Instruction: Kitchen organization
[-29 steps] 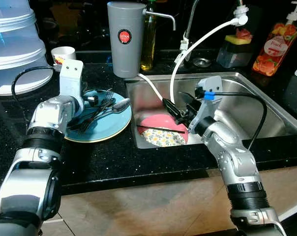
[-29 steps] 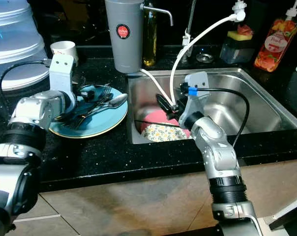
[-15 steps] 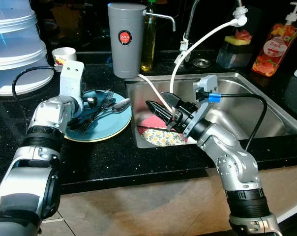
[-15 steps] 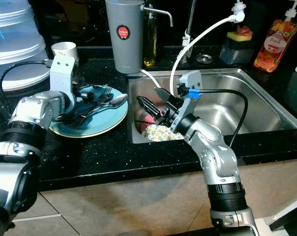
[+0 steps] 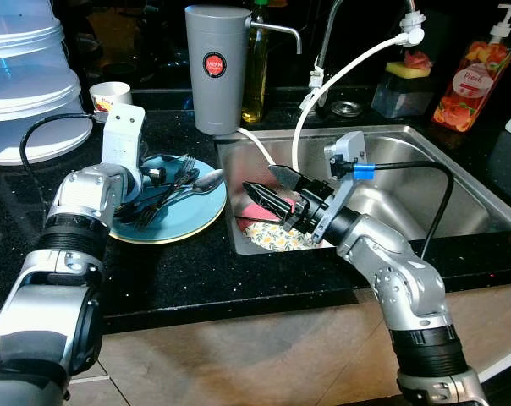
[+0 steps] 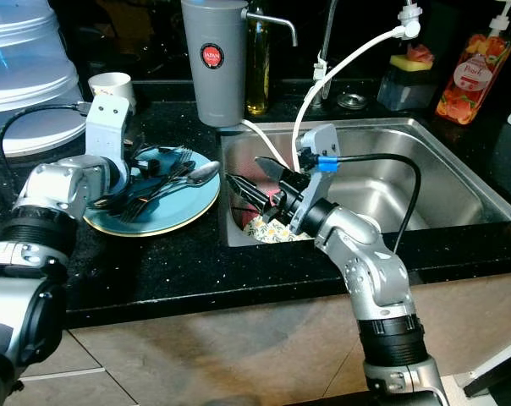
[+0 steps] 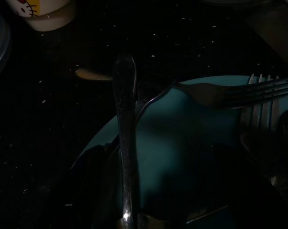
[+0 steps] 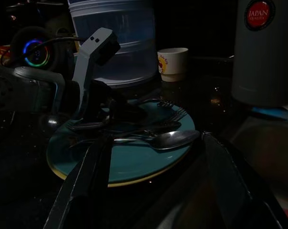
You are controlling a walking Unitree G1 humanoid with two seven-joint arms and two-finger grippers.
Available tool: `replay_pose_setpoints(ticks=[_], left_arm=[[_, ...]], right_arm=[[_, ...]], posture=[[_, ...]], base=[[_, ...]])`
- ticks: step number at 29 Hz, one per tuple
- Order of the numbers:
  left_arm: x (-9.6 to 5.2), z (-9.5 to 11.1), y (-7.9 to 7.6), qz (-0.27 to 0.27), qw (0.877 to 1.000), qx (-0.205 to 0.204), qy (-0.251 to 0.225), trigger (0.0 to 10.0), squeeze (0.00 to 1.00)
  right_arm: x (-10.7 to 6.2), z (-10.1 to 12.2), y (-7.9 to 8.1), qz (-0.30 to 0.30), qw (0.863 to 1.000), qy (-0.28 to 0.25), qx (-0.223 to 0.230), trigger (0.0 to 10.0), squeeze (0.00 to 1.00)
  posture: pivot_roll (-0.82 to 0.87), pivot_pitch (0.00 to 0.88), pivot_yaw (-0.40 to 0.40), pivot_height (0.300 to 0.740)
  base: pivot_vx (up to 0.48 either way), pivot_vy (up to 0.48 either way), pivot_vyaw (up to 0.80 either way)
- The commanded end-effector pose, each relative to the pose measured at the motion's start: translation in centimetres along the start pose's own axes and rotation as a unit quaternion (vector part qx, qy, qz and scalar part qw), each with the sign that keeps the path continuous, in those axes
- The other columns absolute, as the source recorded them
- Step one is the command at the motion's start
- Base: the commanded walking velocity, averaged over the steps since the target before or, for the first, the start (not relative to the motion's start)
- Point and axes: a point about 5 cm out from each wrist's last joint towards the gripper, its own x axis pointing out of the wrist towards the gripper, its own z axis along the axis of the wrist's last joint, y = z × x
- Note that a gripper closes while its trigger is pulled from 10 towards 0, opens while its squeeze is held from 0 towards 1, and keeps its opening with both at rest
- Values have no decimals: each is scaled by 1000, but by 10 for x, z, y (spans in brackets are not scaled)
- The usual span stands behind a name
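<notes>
A blue plate [image 8: 134, 164] holds a spoon [image 8: 170, 140] and forks [image 8: 172, 113]. The left gripper [image 8: 94, 117] rests on the plate. Behind the plate stands a white cup [image 8: 172, 63]; beside it, a grey canister [image 8: 265, 52].

The right gripper [image 5: 268, 190] covers much of the pink plate [image 5: 257, 210] in the sink [image 5: 458, 182] at frame centre. The left gripper [image 5: 158, 173] fingertips are lost among the cutlery [image 5: 184, 182] (dark there).
</notes>
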Motion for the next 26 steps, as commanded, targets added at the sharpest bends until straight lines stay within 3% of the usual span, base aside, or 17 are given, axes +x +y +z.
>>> replay_pose_setpoints(ticks=[1,5,9,10,11,12,13,14,16,17,19,20,21,22,24,25,26], left_arm=[[2,-15,6,6,999,1,32,5255,0],[1,-11,6,4,1000,2,24,0,0],[1,-9,7,5,1000,4,20,0,0],[1,-9,7,8,1000,6,21,863,0],[1,-8,8,10,1000,10,21,7176,0],[1,-8,8,12,1000,11,21,3412,0],[0,-8,9,13,1000,12,21,3451,0],[0,-8,10,17,1000,16,20,10000,0],[0,-8,11,20,999,18,20,10000,0],[0,-7,12,23,999,18,15,510,0],[-1,-6,13,25,999,15,11,510,0],[-1,-6,13,28,999,18,11,9020,0],[-1,-5,13,28,999,17,9,10000,0],[-1,-4,13,26,999,17,6,3059,0],[-2,-1,13,26,999,20,-1,3098,0],[-3,1,13,26,999,19,-5,10000,0],[-3,1,13,26,999,18,-8,10000,0]], right_arm=[[0,1,3,8,1000,2,-2,10000,0],[0,1,3,7,1000,2,-1,10000,0],[0,0,3,5,1000,1,0,10000,0],[-1,0,2,5,1000,1,0,10000,0],[-1,0,2,4,1000,1,0,10000,0],[-1,0,2,4,1000,1,0,10000,0],[-1,0,2,3,1000,1,0,10000,0],[-1,0,2,3,1000,0,0,10000,0],[-1,0,2,3,1000,0,0,10000,0],[0,0,2,3,1000,0,0,10000,0],[0,0,2,3,1000,-1,0,10000,0],[-1,0,2,3,1000,-1,0,10000,0],[-1,0,2,3,1000,-1,0,10000,0],[0,0,2,2,1000,-2,-1,10000,0],[0,0,1,1,1000,-3,-1,10000,0],[0,0,1,1,1000,-3,-2,10000,0],[0,0,1,1,1000,-3,-2,10000,0]], posture=[[-31,125,0,740],[-31,124,2,740],[-30,124,3,740],[-29,124,2,740],[-29,124,2,740],[-29,124,2,740],[-29,124,2,740],[-28,117,2,740],[-28,117,2,740],[-28,116,1,740],[-28,116,1,740],[-28,107,-2,740],[-28,107,-2,740],[-28,105,-2,740],[-28,105,-2,740],[-28,105,-2,740],[-28,99,-3,740]], base=[[0,0,0],[0,0,0],[0,0,0],[0,0,0],[0,0,0],[0,0,0],[0,0,0],[0,0,0],[0,0,0],[0,0,0],[0,0,0],[0,0,0],[0,0,0],[0,0,0],[0,0,0],[0,0,0],[0,0,0]])
